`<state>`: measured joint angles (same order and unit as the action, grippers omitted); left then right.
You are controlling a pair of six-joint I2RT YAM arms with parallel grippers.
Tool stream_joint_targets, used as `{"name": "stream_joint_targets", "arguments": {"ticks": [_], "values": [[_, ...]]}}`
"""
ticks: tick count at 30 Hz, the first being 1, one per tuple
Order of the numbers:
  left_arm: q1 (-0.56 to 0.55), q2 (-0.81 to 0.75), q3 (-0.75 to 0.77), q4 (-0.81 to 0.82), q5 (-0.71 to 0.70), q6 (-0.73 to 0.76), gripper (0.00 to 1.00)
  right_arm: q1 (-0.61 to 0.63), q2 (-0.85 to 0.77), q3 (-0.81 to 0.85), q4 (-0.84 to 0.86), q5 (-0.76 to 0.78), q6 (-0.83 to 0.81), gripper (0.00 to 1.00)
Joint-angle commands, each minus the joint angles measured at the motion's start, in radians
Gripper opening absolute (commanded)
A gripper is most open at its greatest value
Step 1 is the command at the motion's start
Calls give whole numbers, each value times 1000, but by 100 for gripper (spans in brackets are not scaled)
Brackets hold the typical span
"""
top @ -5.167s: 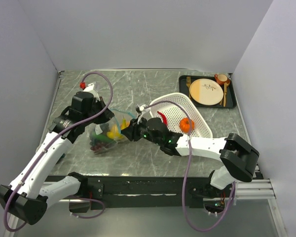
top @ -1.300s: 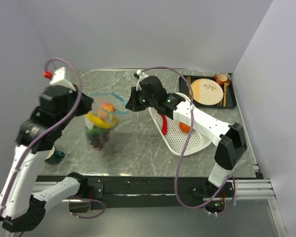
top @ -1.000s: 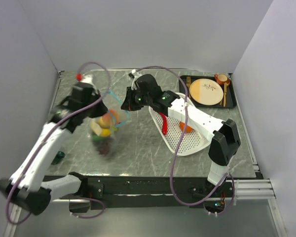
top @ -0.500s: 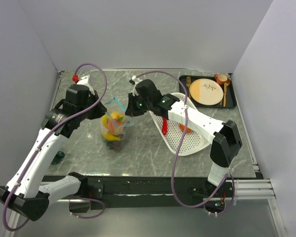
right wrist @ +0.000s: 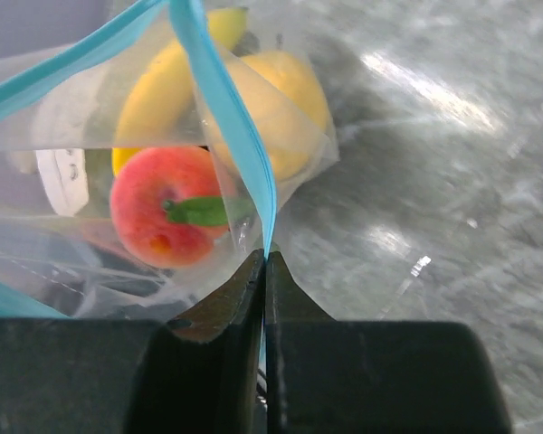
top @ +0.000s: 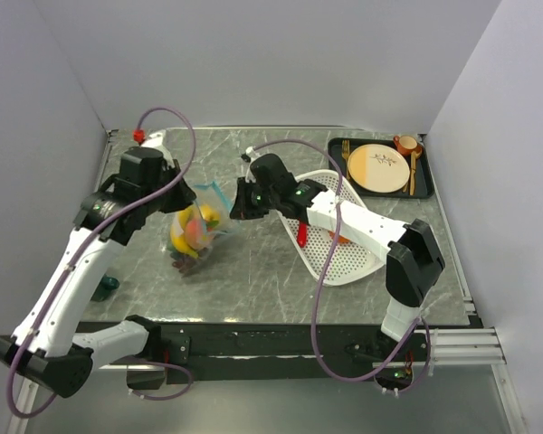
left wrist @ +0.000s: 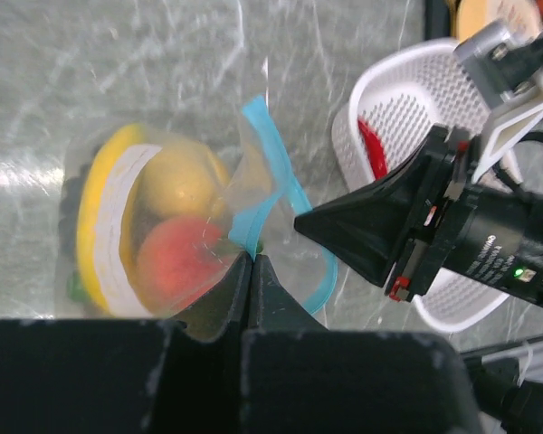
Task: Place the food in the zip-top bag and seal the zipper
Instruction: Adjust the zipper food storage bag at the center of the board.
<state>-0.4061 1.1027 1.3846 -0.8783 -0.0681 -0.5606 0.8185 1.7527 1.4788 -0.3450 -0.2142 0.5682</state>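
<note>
clear zip-top bag (top: 195, 231) centre-left, loading step | left gripper (left wrist: 252, 262), right gripper (right wrist: 264, 262) both pinch its teal zipper (right wrist: 226, 117) | red chili (top: 302, 233) in white basket (top: 357, 262) unbagged | next: probably fetch it

White arms (top: 61, 287), black joints (top: 407, 264), purple cables (top: 318, 303).

I'm looking down at a grey-green marble-look tbl (top: 253, 280), pale veins running across it. Plain pale-grey panels are boxing it in: back wall (top: 271, 63), L wall (top: 27, 136), R wall (top: 507, 136). Light is looking soft & even, w/ bright glare patches (right wrist: 416, 81) showing on the top. An alu rail (top: 462, 342) is running along the near edge, grey floor (top: 253, 411) below.
</note>
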Motion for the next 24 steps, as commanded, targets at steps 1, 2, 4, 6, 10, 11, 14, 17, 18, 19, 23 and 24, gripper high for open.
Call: {"name": "stream_joint_targets", "arguments": {"ticks": [1, 2, 4, 6, 10, 11, 14, 17, 18, 19, 23, 24], "values": [[1, 20, -77, 136, 117, 7, 1, 4, -33, -58, -21, 125, 13, 17], [1, 20, -102, 150, 131, 2, 1, 5, -44, -70, -25, 157, 16, 17], [1, 19, -133, 200, 165, -2, 1, -4, -83, -124, -13, 212, 27, 17], [1, 17, -144, 235, 183, -4, 1, -21, -119, -191, 9, 248, 47, 19], [1, 32, -145, 256, 205, 5, 1, -79, -267, -311, 102, 291, 59, 69], [1, 37, -145, 259, 209, 7, 1, -91, -295, -337, 124, 297, 56, 80], [1, 52, -147, 274, 235, 10, 1, -137, -364, -377, 115, 341, 50, 82], [1, 66, -148, 286, 260, 8, 1, -205, -380, -377, 25, 413, 51, 82], [1, 71, -153, 291, 263, 7, 1, -222, -375, -373, -1, 452, 55, 82], [1, 71, -157, 295, 264, 4, 1, -237, -363, -374, -50, 470, 58, 82], [1, 72, -162, 308, 278, 2, 1, -304, -329, -405, -112, 529, 53, 87], [1, 72, -164, 305, 278, 4, 1, -326, -319, -405, -127, 544, 56, 87]]}}
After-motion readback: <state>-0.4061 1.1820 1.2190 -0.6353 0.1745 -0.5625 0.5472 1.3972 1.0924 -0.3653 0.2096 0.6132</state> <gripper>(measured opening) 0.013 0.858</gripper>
